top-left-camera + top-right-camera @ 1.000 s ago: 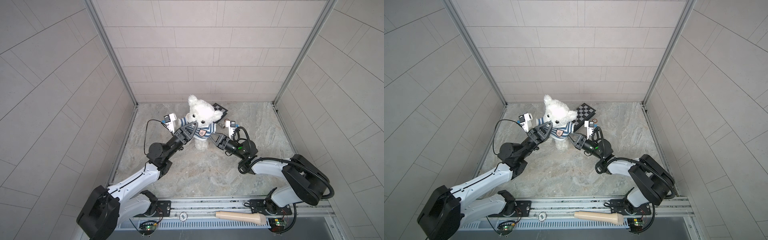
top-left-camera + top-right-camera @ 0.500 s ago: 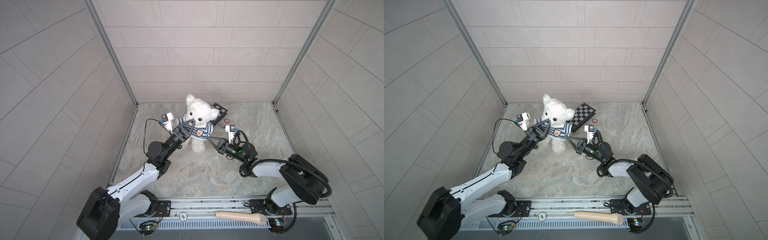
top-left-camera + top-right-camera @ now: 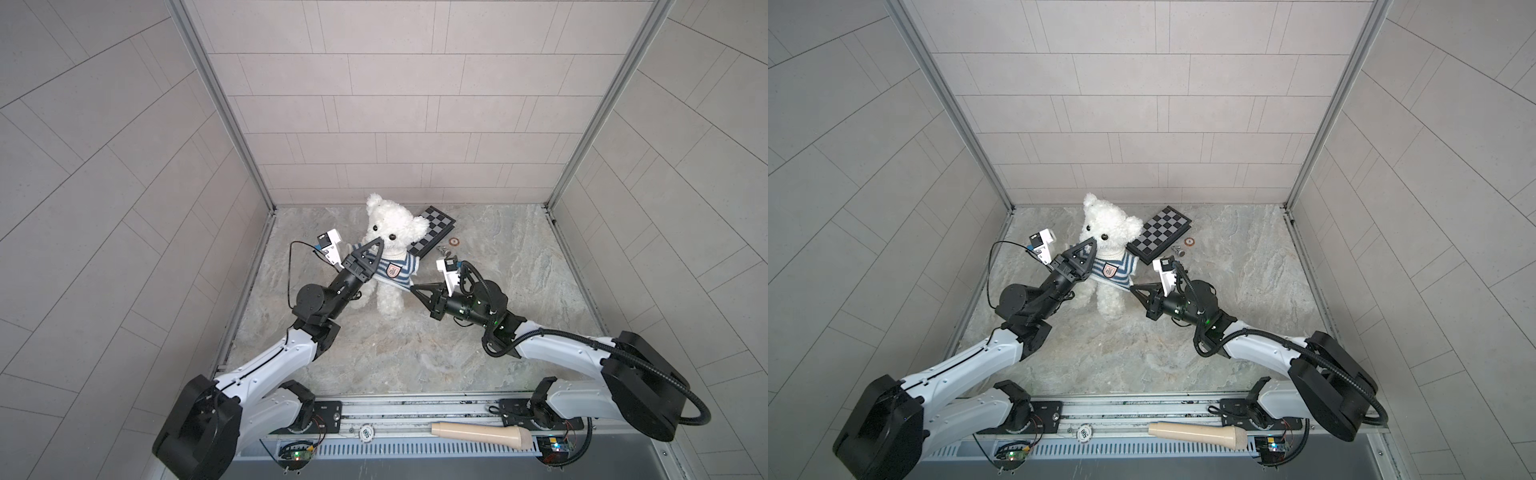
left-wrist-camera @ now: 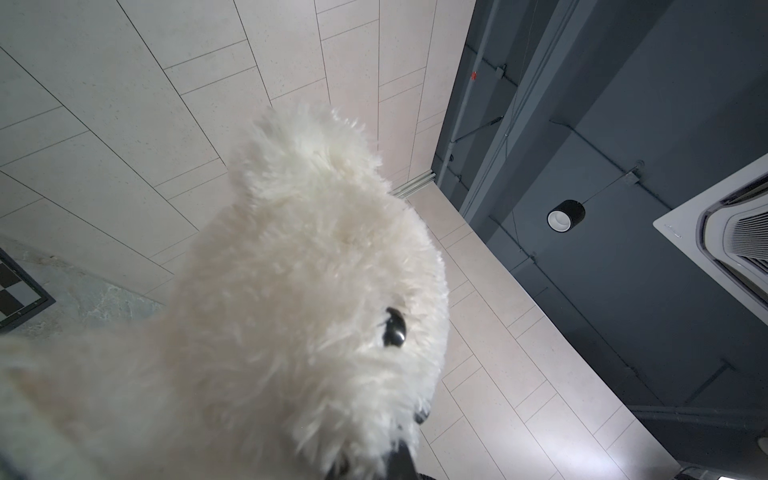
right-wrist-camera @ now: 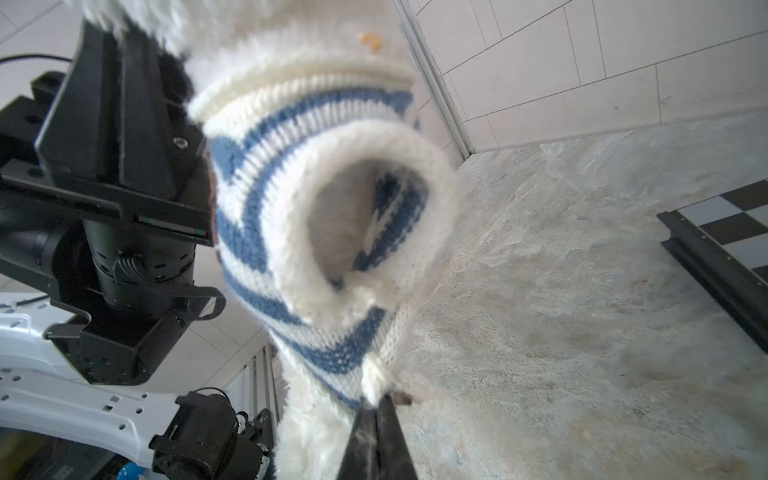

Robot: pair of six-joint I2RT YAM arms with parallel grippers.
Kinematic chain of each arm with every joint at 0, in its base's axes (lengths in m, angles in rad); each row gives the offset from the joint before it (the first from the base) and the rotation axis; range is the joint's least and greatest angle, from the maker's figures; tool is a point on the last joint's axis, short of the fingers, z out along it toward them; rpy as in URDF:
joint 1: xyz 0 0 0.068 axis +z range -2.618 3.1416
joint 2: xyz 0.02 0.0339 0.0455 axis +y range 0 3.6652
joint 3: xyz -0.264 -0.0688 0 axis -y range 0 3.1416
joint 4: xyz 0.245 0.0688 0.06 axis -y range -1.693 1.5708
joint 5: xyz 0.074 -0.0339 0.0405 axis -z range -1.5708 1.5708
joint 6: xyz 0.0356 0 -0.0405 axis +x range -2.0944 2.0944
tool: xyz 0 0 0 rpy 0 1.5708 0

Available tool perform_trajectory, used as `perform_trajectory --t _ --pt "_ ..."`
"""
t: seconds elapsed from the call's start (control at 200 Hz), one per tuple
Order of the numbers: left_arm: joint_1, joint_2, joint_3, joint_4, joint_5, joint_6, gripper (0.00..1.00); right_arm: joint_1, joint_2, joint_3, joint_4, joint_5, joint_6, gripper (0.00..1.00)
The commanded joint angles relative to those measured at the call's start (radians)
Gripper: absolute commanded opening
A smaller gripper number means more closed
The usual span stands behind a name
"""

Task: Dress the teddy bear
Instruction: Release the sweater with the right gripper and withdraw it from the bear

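Tiled booth: bear upright in a striped shirt, an arm on each side

Pale tiled walls close in a grey marbled floor (image 3: 415, 353). Toward the back, left of the middle, the teddy bear (image 3: 395, 228) stands upright and faces the arms. A checkered board (image 3: 434, 230) lies just behind it. A blue-and-white striped shirt (image 3: 395, 272) with a crest badge covers its chest, and its legs show bare below the hem.

The left gripper (image 3: 377, 243) points up at the bear's chin with its fingers closed together; whether they pinch fur or the collar cannot be told. The right gripper (image 5: 376, 405) comes in low from the other side. Its fingers are pressed tight on the shirt's lower edge, and the knit is drawn to a point there.

In the right wrist view a sleeve (image 5: 374, 199) gapes open, ringed by a white cuff. In the left wrist view the bear's head fills the middle, with one black eye showing.
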Motion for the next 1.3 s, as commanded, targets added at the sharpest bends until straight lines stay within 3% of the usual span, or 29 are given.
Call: perform_trajectory --t 0.0,0.646,0.981,1.297 --pt "0.012 0.002 0.005 0.151 -0.052 -0.021 0.00 0.004 -0.009 -0.002 -0.234 0.041 -0.135 0.00" --pt "0.012 -0.021 -0.017 0.180 -0.079 -0.034 0.00 0.010 0.035 -0.009 -0.319 0.089 -0.202 0.00" --pt "0.012 0.030 -0.034 0.162 0.003 0.009 0.00 0.022 -0.099 0.010 -0.299 0.067 -0.235 0.00" --pt "0.012 0.017 -0.077 0.124 0.071 0.050 0.00 0.023 -0.323 0.038 -0.549 0.139 -0.413 0.31"
